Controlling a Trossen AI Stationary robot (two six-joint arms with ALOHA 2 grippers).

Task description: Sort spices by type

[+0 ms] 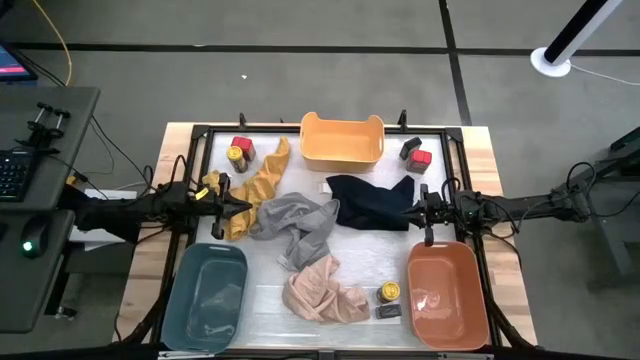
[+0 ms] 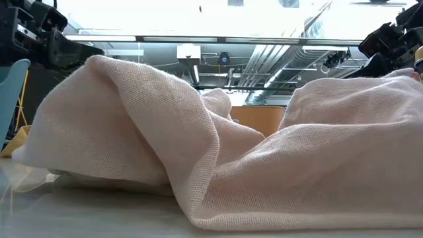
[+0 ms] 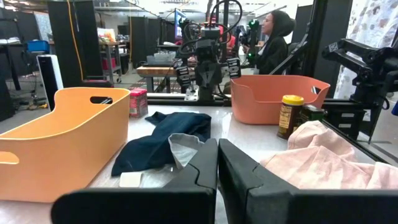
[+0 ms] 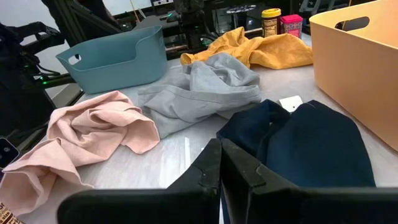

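The spices stand in three small groups on the table. A red tin (image 1: 242, 144) and a yellow-lidded jar (image 1: 237, 156) are at the far left. A dark tin (image 1: 410, 146) and a red tin (image 1: 420, 158) are at the far right. A yellow-lidded jar (image 1: 389, 292) and a flat dark tin (image 1: 388, 311) sit near the front, beside the pink cloth. My left gripper (image 1: 245, 207) is shut and hovers level at mid-left, over the mustard cloth. My right gripper (image 1: 412, 207) is shut and hovers level at mid-right, by the navy cloth. Both face each other and hold nothing.
A yellow bin (image 1: 342, 152) stands at the far middle, a blue-grey bin (image 1: 208, 295) at the near left, an orange bin (image 1: 447, 293) at the near right. Mustard (image 1: 258, 180), grey (image 1: 298, 222), navy (image 1: 370, 200) and pink (image 1: 322, 292) cloths lie crumpled mid-table. A person (image 3: 273, 40) stands beyond the table.
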